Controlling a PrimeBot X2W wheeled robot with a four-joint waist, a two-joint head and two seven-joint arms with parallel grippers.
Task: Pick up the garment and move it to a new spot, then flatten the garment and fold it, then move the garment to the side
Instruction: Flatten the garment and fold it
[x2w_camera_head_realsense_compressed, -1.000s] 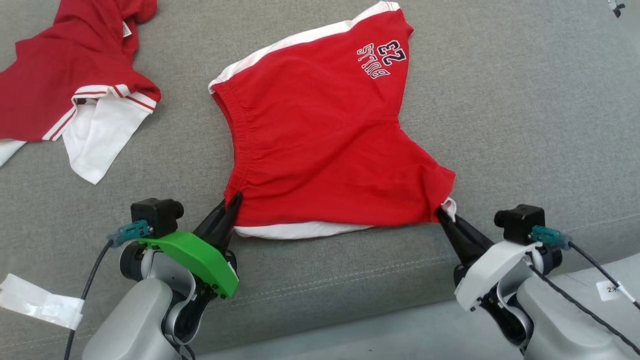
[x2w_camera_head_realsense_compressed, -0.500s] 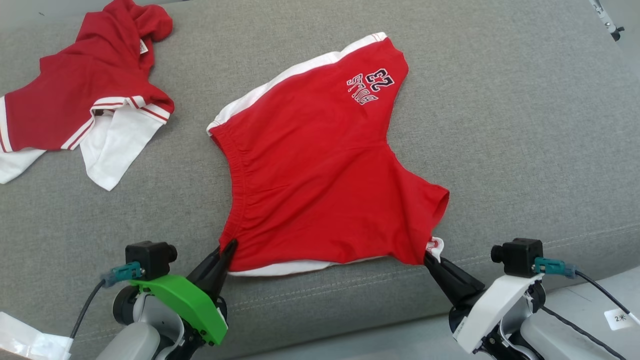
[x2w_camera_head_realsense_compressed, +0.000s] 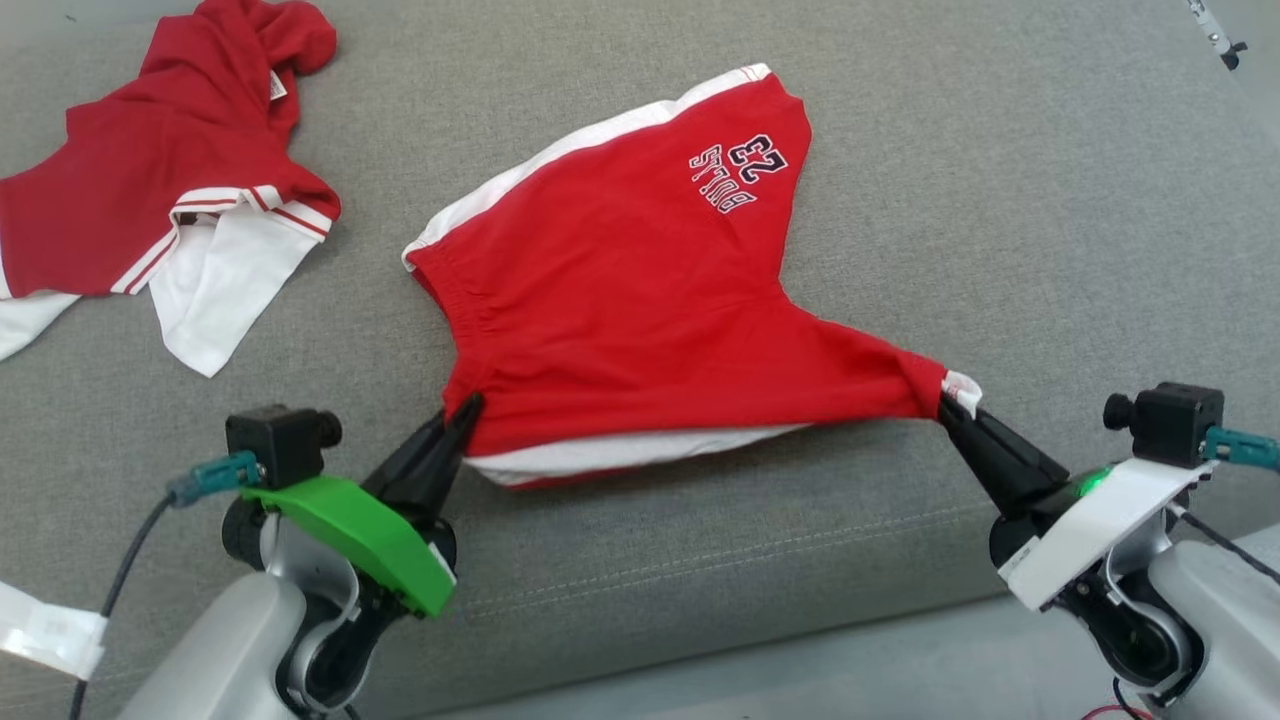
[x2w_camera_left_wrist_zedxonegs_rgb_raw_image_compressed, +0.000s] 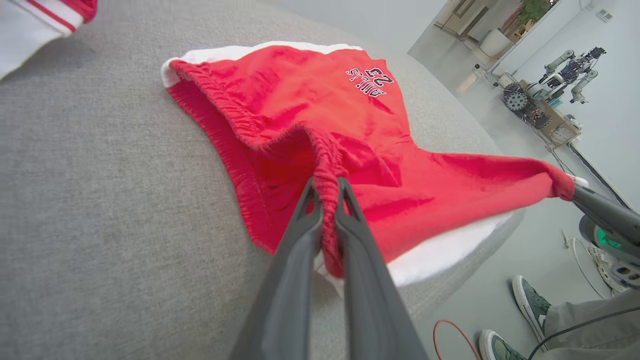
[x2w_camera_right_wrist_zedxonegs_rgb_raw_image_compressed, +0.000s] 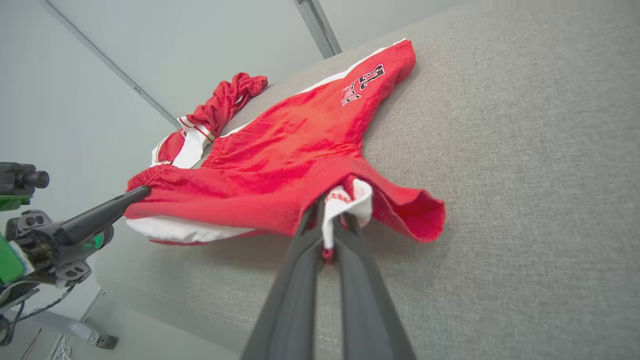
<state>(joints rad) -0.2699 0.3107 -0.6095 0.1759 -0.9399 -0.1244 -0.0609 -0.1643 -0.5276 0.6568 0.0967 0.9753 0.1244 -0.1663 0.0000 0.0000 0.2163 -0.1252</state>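
The garment (x2w_camera_head_realsense_compressed: 640, 300) is a pair of red shorts with white side stripes and a "BULLS 23" print, spread on the grey cushion (x2w_camera_head_realsense_compressed: 1000, 200). My left gripper (x2w_camera_head_realsense_compressed: 468, 408) is shut on the waistband's near corner, which bunches between the fingers in the left wrist view (x2w_camera_left_wrist_zedxonegs_rgb_raw_image_compressed: 327, 187). My right gripper (x2w_camera_head_realsense_compressed: 945, 400) is shut on the near leg's hem, where a white label (x2w_camera_right_wrist_zedxonegs_rgb_raw_image_compressed: 342, 202) sticks out above the fingers. The near edge of the shorts (x2w_camera_right_wrist_zedxonegs_rgb_raw_image_compressed: 280, 165) hangs lifted and stretched between the two grippers; the far leg lies on the cushion.
A second red and white garment (x2w_camera_head_realsense_compressed: 170, 190) lies crumpled at the cushion's far left. The cushion's front edge (x2w_camera_head_realsense_compressed: 700, 590) runs just behind both wrists. A person's shoes (x2w_camera_left_wrist_zedxonegs_rgb_raw_image_compressed: 530, 305) stand on the floor at the right. Bare cushion lies right of the shorts.
My right gripper has pulled the leg hem outward to the right and up, stretching the near edge taut. The left gripper rose slightly with the waistband. The head camera shifted.
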